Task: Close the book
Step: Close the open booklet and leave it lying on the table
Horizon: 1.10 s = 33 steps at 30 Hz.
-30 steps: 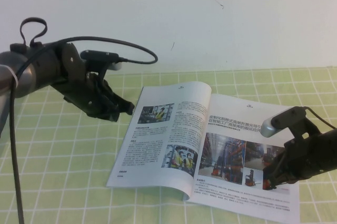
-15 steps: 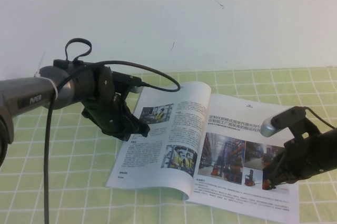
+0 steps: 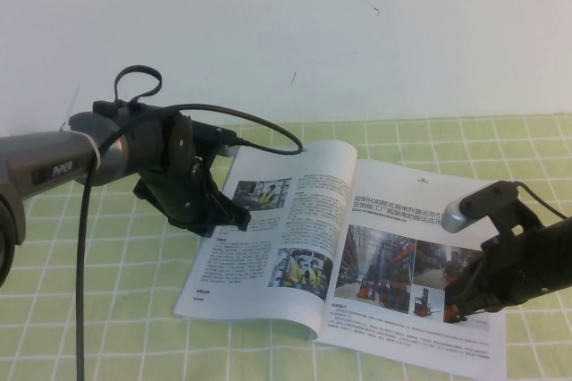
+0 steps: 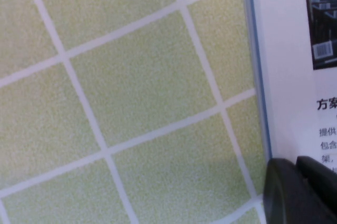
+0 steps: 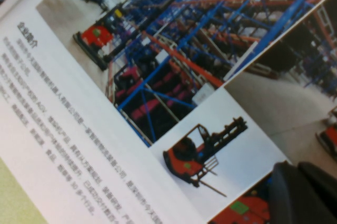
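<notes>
Clearly the magazine [image 3: 340, 220] is a thin, glossy, floppy thing. It lies open and face up on the green checked tablecloth [image 3: 89, 300], its left page bowing up a little from the spine and its right page lying flat. I judge it light, limp and slippery, so a page would bend or slide sooner than swing as a board. The best hold is probably under the magazine's free left edge, lifting there and folding the page over the spine while the other half is pinned. The left gripper [image 3: 234, 217] sits at that left edge, its tips seemingly together. The right gripper [image 3: 458, 308] rests low on the magazine's right page, tips also apparently together. The left wrist view alone shows the page's thin blue-lined edge [image 4: 261, 87] lying close on the cloth, with no gap to slip into. The right wrist view shows only the printed forklift photo [image 5: 202, 153] under that gripper. Only the high view gives the whole spread and both arms.
</notes>
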### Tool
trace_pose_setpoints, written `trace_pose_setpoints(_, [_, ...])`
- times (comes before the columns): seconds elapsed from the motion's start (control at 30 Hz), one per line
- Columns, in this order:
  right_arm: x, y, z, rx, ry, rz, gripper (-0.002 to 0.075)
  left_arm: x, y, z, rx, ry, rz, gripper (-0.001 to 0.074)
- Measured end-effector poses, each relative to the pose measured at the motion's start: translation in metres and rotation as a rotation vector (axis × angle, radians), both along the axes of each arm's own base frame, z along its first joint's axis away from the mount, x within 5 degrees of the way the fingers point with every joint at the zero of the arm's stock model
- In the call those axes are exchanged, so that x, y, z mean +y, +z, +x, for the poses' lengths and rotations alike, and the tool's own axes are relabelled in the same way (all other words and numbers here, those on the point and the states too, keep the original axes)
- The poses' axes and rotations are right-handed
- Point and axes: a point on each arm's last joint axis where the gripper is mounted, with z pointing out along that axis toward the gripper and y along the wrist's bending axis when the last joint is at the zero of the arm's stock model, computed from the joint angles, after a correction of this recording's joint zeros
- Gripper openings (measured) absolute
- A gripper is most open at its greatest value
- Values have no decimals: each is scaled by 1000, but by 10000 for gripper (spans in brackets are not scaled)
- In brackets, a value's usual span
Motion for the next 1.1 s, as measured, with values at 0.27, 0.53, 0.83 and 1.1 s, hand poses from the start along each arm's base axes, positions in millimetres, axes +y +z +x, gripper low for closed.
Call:
trace_pose_setpoints(0.27, [0,0,0,2,-1,2,-3,1,4,1,-26,6,5,-4])
trace_pose_setpoints(0.53, [0,0,0,3,-2,4,-3,3,11,5,-77,15,-4,-4])
trace_pose_setpoints(0.83, [1,0,0,11,-17,11,-3,-3,-2,3,-31,26,-21,-4])
trace_pose_setpoints(1.1, [1,0,0,12,-19,11,-3,-51,-2,-19,18,-84,-79,-4])
